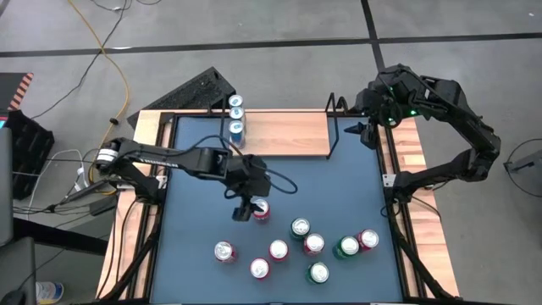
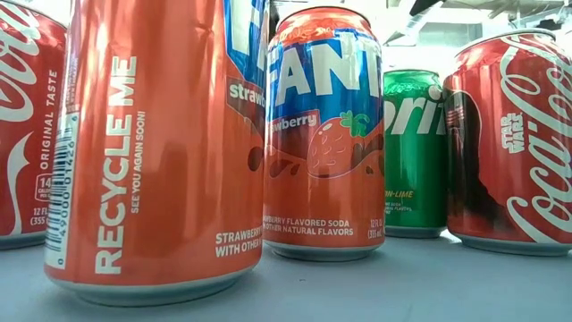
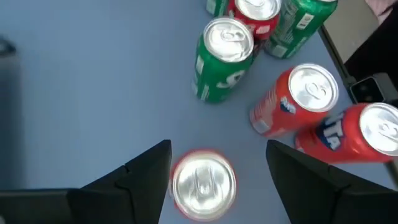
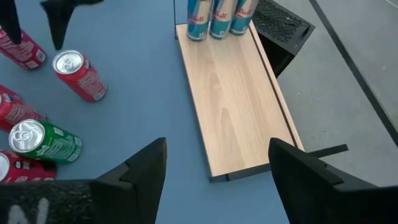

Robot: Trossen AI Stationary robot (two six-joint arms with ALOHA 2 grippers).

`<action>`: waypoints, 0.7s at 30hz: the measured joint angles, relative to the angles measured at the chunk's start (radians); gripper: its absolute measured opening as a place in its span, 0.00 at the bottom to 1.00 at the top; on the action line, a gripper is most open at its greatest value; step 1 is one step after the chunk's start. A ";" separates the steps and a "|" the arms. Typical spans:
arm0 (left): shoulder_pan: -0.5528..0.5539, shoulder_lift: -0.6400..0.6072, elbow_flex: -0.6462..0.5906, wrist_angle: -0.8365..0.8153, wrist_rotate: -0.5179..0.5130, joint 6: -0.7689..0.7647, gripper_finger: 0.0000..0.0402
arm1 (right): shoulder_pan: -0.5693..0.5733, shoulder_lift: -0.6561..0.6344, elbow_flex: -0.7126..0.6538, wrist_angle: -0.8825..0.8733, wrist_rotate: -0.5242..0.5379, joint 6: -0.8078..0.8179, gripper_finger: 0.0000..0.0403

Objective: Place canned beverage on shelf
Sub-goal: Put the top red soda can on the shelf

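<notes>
We see the left end effector (image 1: 247, 209) open over the table (image 1: 195, 186), fingers spread above a red can (image 3: 203, 185) without touching it. The can stands upright beneath the end effector, long axis vertical, silver lid facing up; in the high view it sits just at 3 o'clock of the fingers. A cluster of red and green cans (image 1: 313, 246) stands toward 4 o'clock from it. The shelf (image 1: 284, 133) lies at 12 o'clock along the table's far edge, long axis running 9 to 3 o'clock, with three blue cans (image 1: 236, 114) upright at its 9 o'clock end. The right end effector (image 4: 216, 171) hangs open above the shelf's 3 o'clock end.
</notes>
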 joint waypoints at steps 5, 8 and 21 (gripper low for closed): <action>-0.001 0.046 -0.001 -0.013 0.007 0.044 0.62 | 0.000 0.000 0.000 0.001 0.000 -0.003 0.66; -0.001 0.074 0.000 0.022 0.041 0.049 0.62 | 0.000 0.000 0.000 0.002 0.000 -0.004 0.66; -0.003 0.088 0.000 -0.058 0.033 0.113 0.62 | 0.000 0.000 -0.087 0.031 0.000 -0.003 0.66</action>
